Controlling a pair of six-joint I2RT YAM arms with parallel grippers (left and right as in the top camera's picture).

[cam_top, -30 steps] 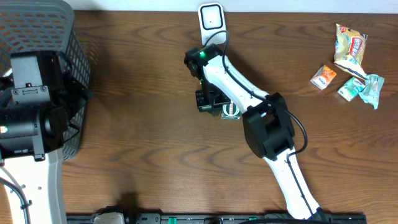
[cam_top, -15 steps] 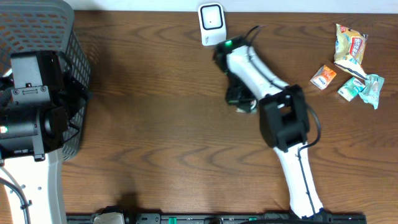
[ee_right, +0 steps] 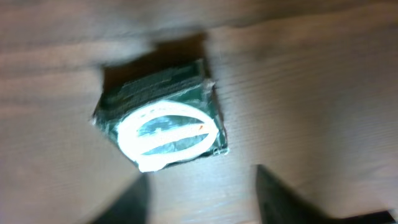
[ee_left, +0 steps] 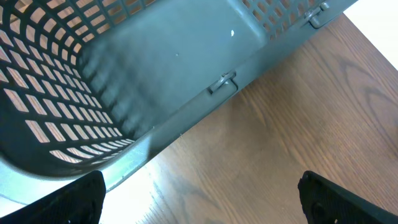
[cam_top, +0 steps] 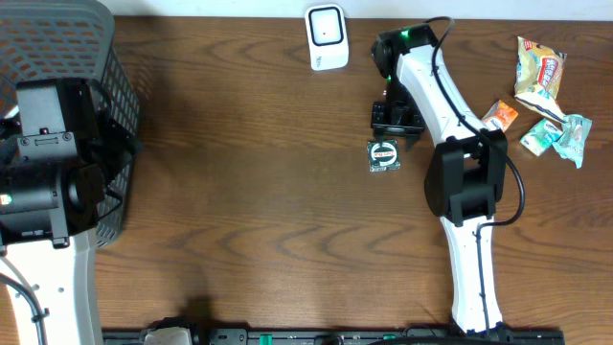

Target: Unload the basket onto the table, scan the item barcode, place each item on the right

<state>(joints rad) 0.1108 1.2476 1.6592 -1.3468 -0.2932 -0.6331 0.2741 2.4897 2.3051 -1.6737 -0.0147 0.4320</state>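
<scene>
The right claw (cam_top: 395,119) had opened after pushing the item (cam_top: 384,155), which lay on the worktop (cam_top: 239,192) just ahead of its parted fingers (ee_right: 127,202), untouched. Judged from this, the item was still to be picked up.

Blurred. Dark green packet (ee_right: 158,90), white oval label (ee_right: 168,134), on wood table (ee_right: 311,81); claw (ee_right: 202,199) spread below, not touching.

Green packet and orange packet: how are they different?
The green packet is dark with a white oval label; the orange packet is bright orange. The green packet lies alone beside the right pincer; the orange packet sits by other snacks. Both are small and lie on the table.
</scene>
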